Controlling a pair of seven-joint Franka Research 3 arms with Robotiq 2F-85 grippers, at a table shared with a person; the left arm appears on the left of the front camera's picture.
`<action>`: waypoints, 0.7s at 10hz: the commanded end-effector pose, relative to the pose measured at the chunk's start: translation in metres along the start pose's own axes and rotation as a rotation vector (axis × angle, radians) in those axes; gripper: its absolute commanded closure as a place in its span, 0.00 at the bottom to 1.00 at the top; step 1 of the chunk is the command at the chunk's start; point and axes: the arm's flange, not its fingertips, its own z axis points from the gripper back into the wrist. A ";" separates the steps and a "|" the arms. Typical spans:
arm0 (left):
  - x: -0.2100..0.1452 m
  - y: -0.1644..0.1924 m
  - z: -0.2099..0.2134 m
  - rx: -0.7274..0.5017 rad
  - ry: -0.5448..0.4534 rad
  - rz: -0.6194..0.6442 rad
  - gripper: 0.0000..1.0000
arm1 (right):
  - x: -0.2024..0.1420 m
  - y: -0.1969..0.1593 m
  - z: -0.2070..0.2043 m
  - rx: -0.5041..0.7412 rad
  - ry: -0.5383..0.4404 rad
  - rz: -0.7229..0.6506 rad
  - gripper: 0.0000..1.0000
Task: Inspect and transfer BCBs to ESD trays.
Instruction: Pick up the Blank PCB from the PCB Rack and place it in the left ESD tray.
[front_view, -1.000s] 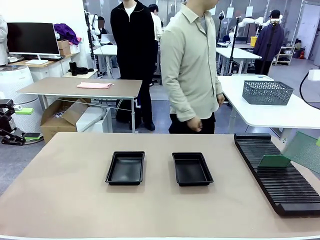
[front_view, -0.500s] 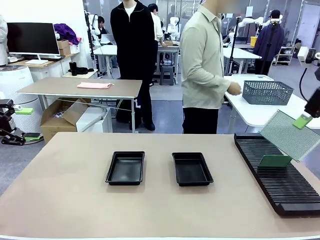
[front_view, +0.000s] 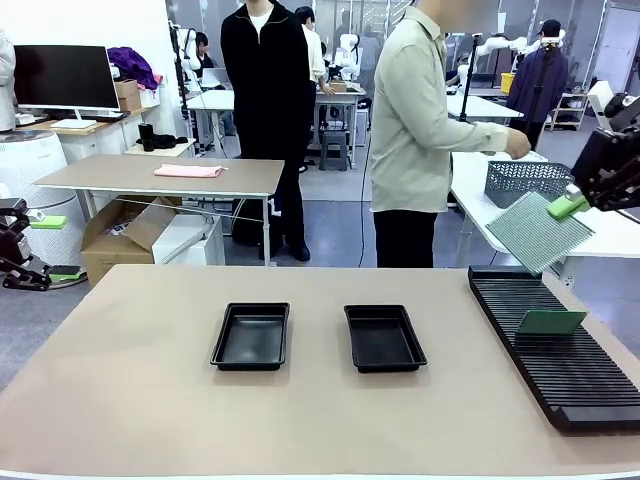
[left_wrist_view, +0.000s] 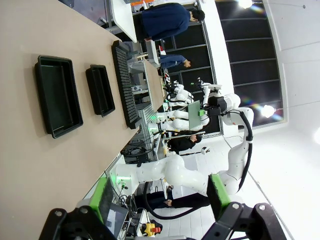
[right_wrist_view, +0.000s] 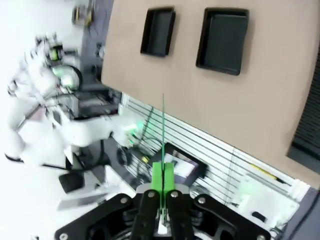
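Observation:
Two black ESD trays (front_view: 251, 336) (front_view: 384, 338) lie side by side in the middle of the table, both with nothing in them. High over the table's right end, my right gripper (front_view: 568, 207) is shut on the upper right edge of a green BCB (front_view: 538, 232), which hangs tilted in the air above the rack. In the right wrist view that BCB (right_wrist_view: 163, 125) shows edge-on between the shut fingers (right_wrist_view: 157, 181), with the trays (right_wrist_view: 223, 40) (right_wrist_view: 159, 31) far below. A second BCB (front_view: 550, 321) stands in the rack. My left gripper (front_view: 55, 246) is open off the table's left edge, its pads (left_wrist_view: 102, 197) wide apart.
A long black slotted rack (front_view: 560, 365) runs along the table's right side. A person in a light shirt (front_view: 420, 130) stands at the far side, one hand reaching to a grey mesh basket (front_view: 530, 180) on the white table behind. Another person in black stands farther back.
My right gripper has carried the board up and to the left, away from the rack. The person has turned right and reached out to the mesh basket. The left gripper has stayed still.

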 end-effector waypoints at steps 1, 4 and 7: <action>0.001 -0.002 0.000 -0.005 -0.007 -0.003 0.00 | 0.014 0.003 -0.007 0.033 -0.074 -0.102 0.98; 0.001 -0.002 0.000 -0.005 -0.007 -0.003 0.00 | 0.024 0.003 -0.011 0.043 -0.128 -0.180 0.98; 0.001 -0.002 0.000 -0.005 -0.007 -0.003 0.00 | 0.031 -0.002 -0.009 0.066 -0.156 -0.227 0.98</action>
